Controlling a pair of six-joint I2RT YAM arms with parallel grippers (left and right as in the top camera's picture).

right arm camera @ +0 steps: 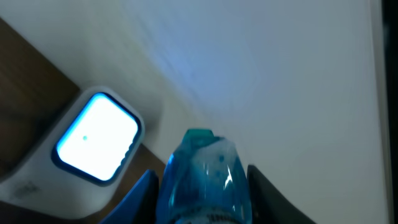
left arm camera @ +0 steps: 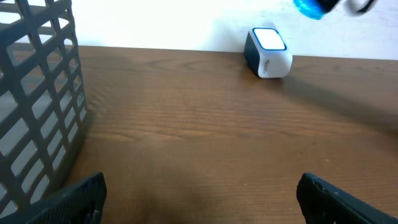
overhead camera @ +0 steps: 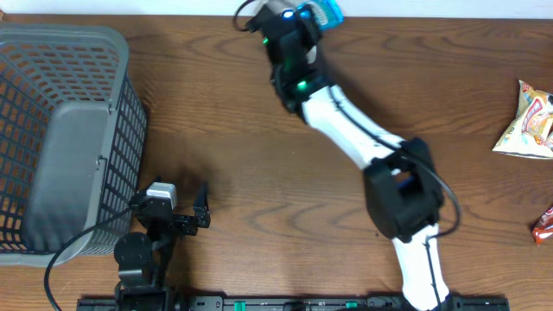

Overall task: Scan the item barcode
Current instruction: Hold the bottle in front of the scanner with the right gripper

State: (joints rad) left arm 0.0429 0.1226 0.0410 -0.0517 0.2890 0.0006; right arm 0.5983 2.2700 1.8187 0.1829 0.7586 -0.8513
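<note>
Here the right gripper (right arm camera: 204, 199), clamped on the blue item (right arm camera: 205, 158) beside the scanner (right arm camera: 96, 137) at the far edge of the table (overhead camera: 216, 112), risks a failed read if the item is tilted away from it; the left gripper (left arm camera: 202, 190) stands wide.

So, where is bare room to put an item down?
Bare wood lies between the basket and the right arm, and between that arm and the snack packet at the right edge. Crowded: the far edge, where the right pincer holds the blue item by the scanner.
</note>
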